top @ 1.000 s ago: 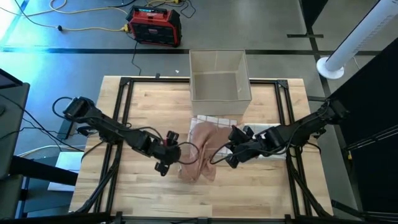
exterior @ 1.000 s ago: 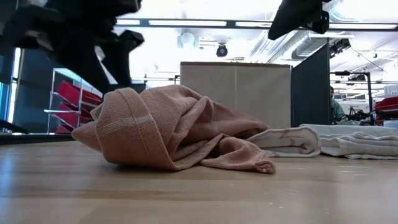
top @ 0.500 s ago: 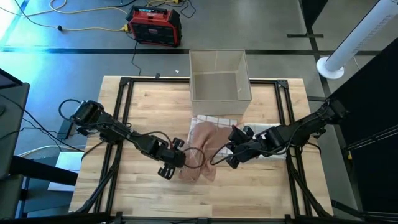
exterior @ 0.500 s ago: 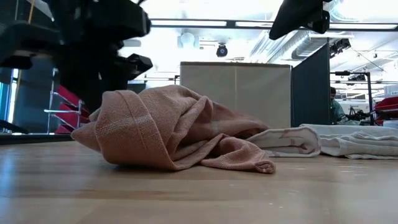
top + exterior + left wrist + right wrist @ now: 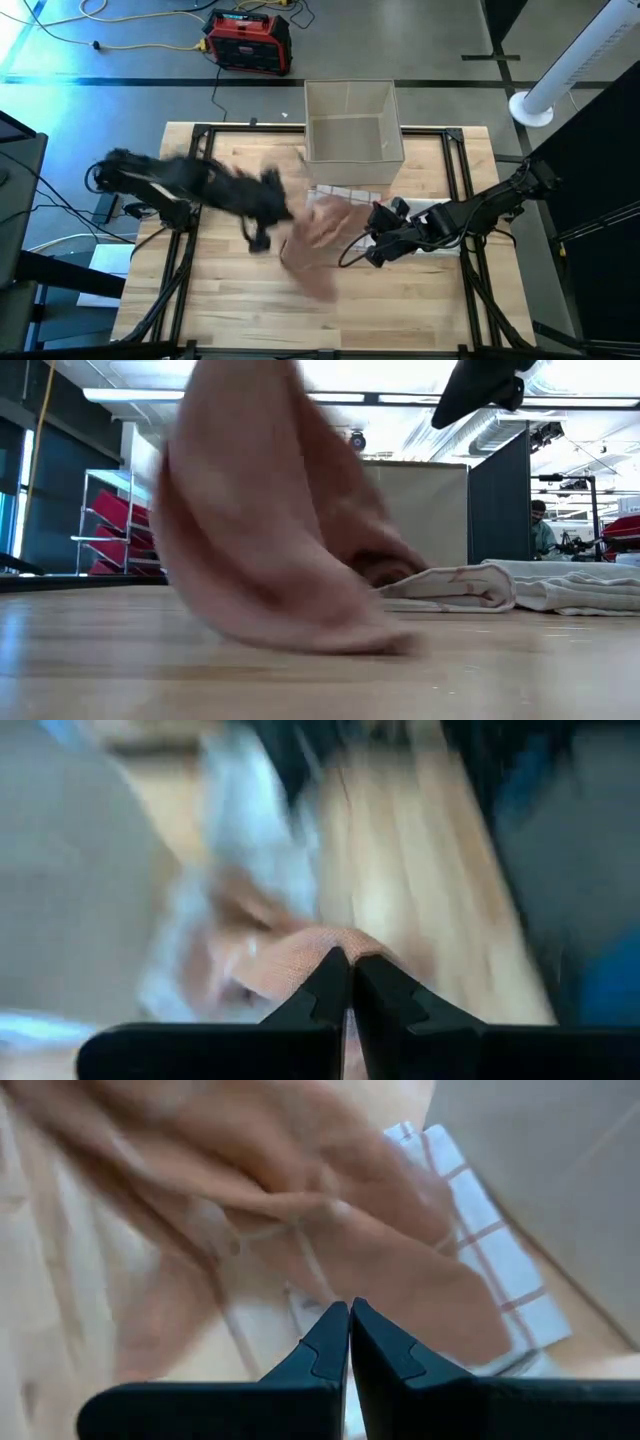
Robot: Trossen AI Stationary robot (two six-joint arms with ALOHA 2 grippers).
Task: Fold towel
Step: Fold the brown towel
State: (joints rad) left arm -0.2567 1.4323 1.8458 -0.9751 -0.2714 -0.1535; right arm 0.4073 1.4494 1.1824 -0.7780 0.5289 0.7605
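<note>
Now the pink towel (image 5: 318, 240) sits near the middle of the wooden table (image 5: 230, 310), stretched and blurred, with one end raised off the surface and the other end trailing down onto the wood toward the front edge. In the low view the towel (image 5: 270, 520) rises as a tall drape from the table and leaves the top of the picture. The left gripper (image 5: 275, 205) is beside the towel's raised end, on the side toward the table's left edge; its fingers (image 5: 325, 990) are closed together, pinching a fold of the pink cloth between their tips. The right gripper (image 5: 375, 222) is just on the other side of the towel, toward the right edge, and its fingers (image 5: 330, 1345) are pressed shut on nothing, with the towel (image 5: 300, 1210) lying beyond them. A white cloth with checked lines (image 5: 345, 193) lies under the towel's far side, and more folded white cloth (image 5: 520, 585) lies toward the right edge. A beige box (image 5: 352, 122) stands at the table's back edge.
</note>
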